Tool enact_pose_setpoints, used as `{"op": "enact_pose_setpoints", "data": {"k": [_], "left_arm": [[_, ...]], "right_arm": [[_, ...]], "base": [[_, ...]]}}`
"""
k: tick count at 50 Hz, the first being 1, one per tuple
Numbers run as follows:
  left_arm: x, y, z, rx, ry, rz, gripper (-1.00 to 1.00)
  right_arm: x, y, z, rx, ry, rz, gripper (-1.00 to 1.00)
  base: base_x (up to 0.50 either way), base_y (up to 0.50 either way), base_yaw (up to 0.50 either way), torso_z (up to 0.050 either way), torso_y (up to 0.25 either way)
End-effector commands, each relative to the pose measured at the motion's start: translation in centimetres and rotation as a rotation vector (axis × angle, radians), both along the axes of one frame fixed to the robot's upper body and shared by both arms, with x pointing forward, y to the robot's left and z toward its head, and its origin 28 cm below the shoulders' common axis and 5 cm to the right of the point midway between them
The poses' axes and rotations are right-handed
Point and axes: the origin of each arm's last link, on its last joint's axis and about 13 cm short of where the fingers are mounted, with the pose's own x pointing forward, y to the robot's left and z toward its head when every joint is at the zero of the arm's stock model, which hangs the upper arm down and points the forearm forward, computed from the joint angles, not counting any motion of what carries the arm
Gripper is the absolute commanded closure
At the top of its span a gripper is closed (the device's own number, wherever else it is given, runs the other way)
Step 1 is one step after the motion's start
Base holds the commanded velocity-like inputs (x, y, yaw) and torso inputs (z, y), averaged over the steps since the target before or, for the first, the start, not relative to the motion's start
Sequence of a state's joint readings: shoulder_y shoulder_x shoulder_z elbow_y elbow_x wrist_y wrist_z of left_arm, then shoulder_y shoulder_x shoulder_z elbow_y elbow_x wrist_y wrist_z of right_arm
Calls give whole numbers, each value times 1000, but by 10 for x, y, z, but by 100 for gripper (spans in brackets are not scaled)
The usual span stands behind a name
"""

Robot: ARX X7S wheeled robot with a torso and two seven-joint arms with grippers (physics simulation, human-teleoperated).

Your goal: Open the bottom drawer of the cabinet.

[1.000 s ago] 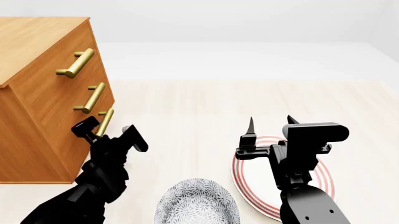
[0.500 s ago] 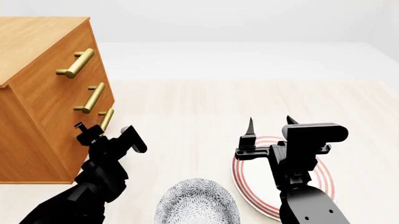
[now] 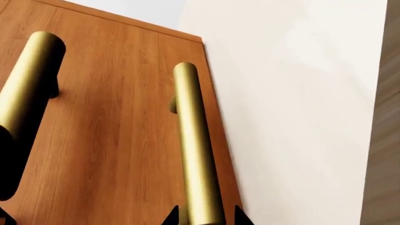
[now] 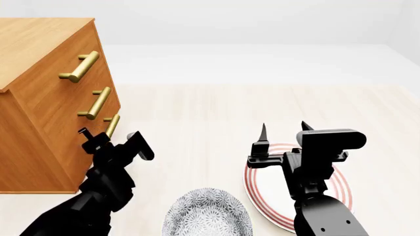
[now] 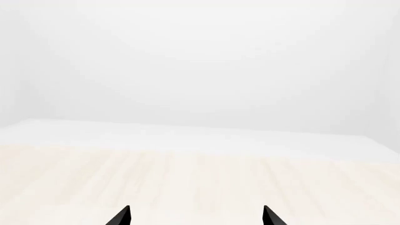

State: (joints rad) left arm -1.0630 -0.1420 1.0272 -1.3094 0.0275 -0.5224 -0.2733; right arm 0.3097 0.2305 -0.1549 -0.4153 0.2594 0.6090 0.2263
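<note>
The cabinet (image 4: 39,44) is an orange-brown wood chest at the left with three brass bar handles. The bottom drawer (image 4: 74,156) sits flush in its front. Its brass handle (image 4: 112,125) runs up the middle of the left wrist view (image 3: 194,150). My left gripper (image 4: 98,140) is at the near end of that handle. Its two black fingertips (image 3: 240,216) sit close on either side of the bar, narrowed onto it. My right gripper (image 4: 284,130) is open and empty above the plate, pointing away from me, and shows as two wide-set tips in the right wrist view (image 5: 195,215).
The middle drawer's handle (image 3: 28,84) runs beside the bottom one, and the top drawer's handle (image 4: 80,66) is higher. A red-ringed white plate (image 4: 341,191) lies under my right arm. A grey patterned bowl (image 4: 206,211) sits at the front centre of the pale wooden table (image 4: 196,118).
My left gripper's fingers have drawn in around the bottom handle since one second ago. The drawer front and the right arm have not visibly moved.
</note>
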Motion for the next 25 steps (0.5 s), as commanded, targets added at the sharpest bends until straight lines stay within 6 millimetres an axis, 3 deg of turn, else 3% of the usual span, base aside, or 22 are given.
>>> {"op": "enact_pose_setpoints", "data": {"k": [1,13,25], "left_arm": [[12,-20,13,-16,-29,-89,100],[20,-46,21,-42,-49,-181,100],[22,-59,24,-61,-54,-195,100]], "right_arm": [[0,0,0,1,-1,1,-100],[2,0,1,2,-1,3,-100],[1,0,1,6,-3,5,-100]], "base": [[16,0,-4,0,0],[8,0,-6,0,0],[9,0,-7,0,0]]}}
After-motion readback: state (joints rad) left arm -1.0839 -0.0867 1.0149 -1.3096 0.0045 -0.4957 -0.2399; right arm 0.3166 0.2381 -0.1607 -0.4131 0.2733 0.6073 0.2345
